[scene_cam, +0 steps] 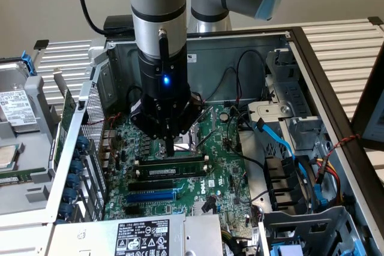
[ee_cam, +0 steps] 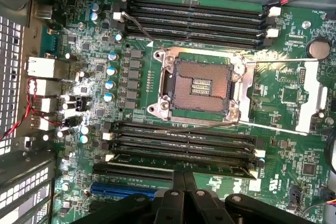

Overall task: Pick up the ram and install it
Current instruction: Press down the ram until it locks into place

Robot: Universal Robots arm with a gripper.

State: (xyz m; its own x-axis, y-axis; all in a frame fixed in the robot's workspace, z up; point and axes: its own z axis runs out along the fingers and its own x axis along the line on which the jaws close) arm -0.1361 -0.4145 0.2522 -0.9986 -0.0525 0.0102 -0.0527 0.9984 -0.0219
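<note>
Power-supply label fills the near edge of the exterior view; beyond it the open computer case holds the green motherboard. The gripper stands upright over the board, its fingers pressed together with their tips above the ram, which lies lengthwise in a black memory slot just above the blue expansion slot. Judged from this, the stick is already in the slot and is not yet being pressed home; whether its end latches have closed cannot be told.

Wrist view: the shut gripper hovers over the ram, among the lower bank of memory slots. It adds the bare CPU socket and a second, empty slot bank, which the arm hides from outside.
</note>
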